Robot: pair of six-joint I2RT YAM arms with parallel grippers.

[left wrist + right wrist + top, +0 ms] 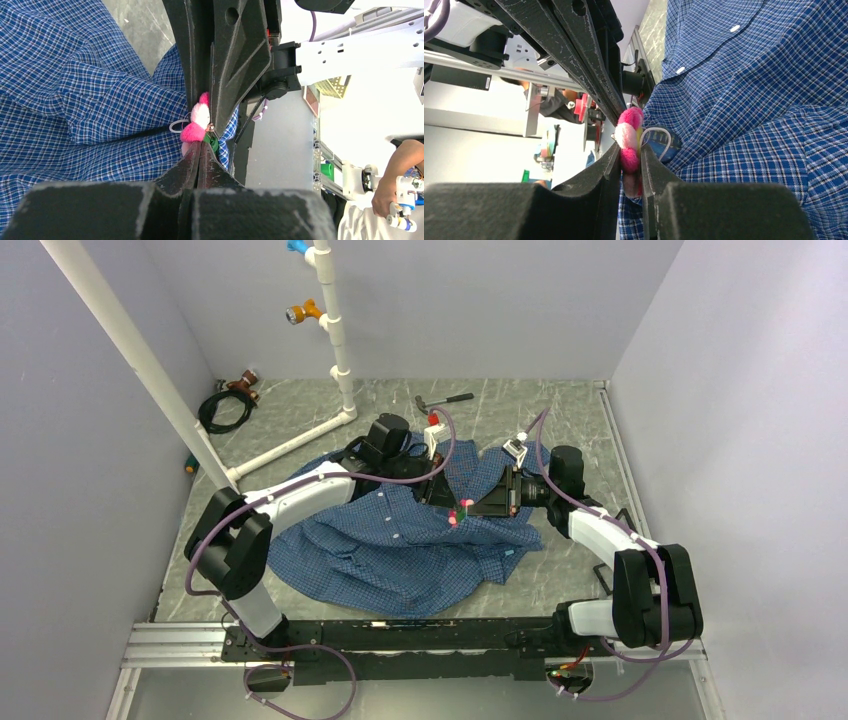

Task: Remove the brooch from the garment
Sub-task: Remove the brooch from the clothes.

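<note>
Nipping brooch [197, 122] (on garment [75, 100]): L gripper [201, 142], closed; R gripper [630, 147] straddles it.

A robotics lab cell: plain grey walls [450, 300] enclose the surface [580, 420], aluminium rail [170, 645] along its near edge.

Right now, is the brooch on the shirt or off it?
On, apparently: the brooch sits against the shirt, right hand straddling it. Whether its pin is undone, cannot tell.
</note>
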